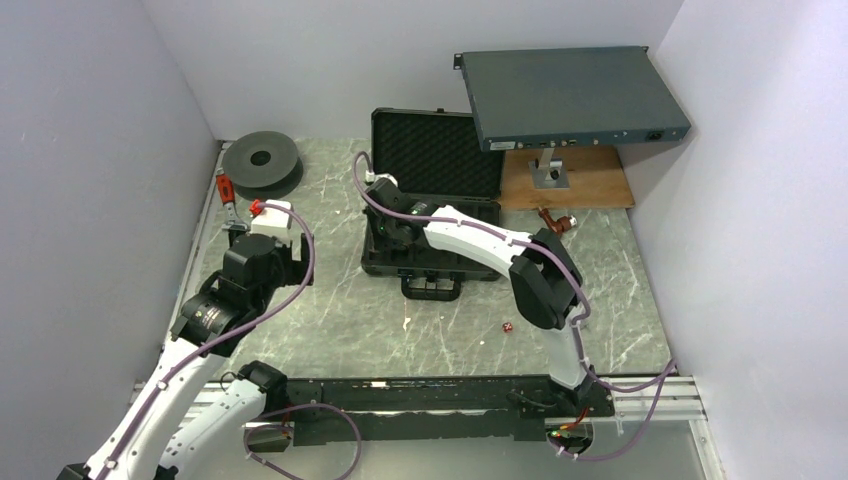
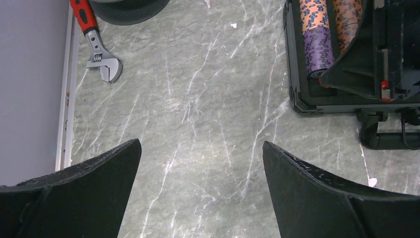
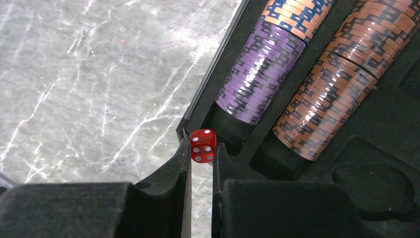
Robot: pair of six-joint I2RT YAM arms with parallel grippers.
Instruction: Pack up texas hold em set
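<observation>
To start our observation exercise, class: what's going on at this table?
The right tool pinches a small red die at the left edge of the open black case, beside the purple chips and brown chips slotted in its tray. The left tool is open and empty above the table. A second red die lies in front of the case.

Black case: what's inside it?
Purple chips and brown chips lie in the case's slots. The right gripper holds a red die at its edge. Its arm covers other slots.
</observation>
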